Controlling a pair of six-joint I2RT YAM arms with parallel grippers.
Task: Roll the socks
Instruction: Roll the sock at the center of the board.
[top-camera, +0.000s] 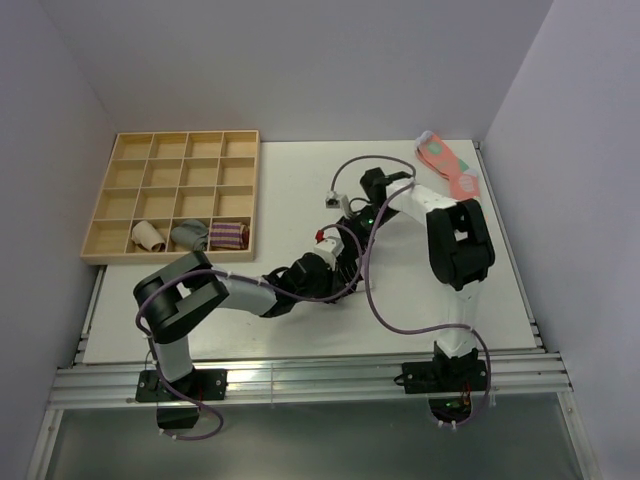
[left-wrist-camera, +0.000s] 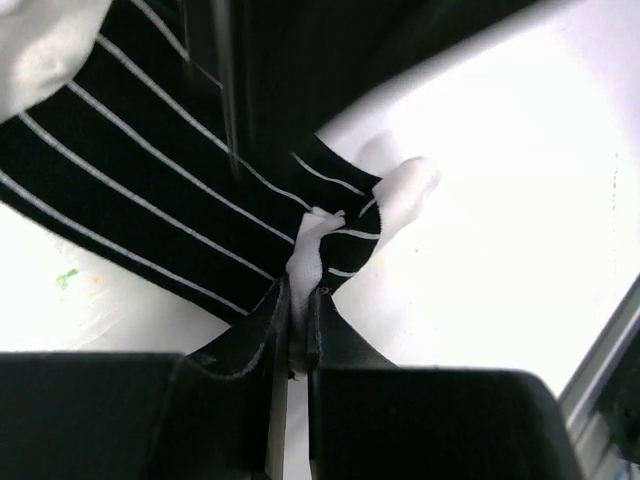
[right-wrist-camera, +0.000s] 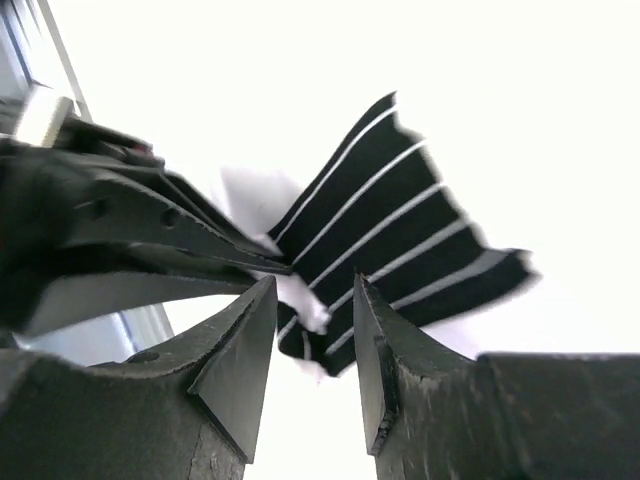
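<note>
A black sock with thin white stripes (left-wrist-camera: 150, 180) lies on the white table (top-camera: 300, 180). My left gripper (left-wrist-camera: 298, 300) is shut on its white trim at one end. In the right wrist view the same sock (right-wrist-camera: 400, 220) fans out past my right gripper (right-wrist-camera: 315, 295), which is open with its jaws either side of the sock's pinched end, close to the left gripper's fingers (right-wrist-camera: 170, 235). In the top view both grippers meet at mid-table, left (top-camera: 333, 264) and right (top-camera: 346, 246), and they hide the sock.
A wooden compartment tray (top-camera: 175, 160) stands at the back left, holding a beige roll (top-camera: 148, 235), a grey roll (top-camera: 190, 235) and a maroon striped bundle (top-camera: 228, 235). Pink socks (top-camera: 447, 160) lie at the back right corner. A purple cable (top-camera: 375, 300) loops over the table.
</note>
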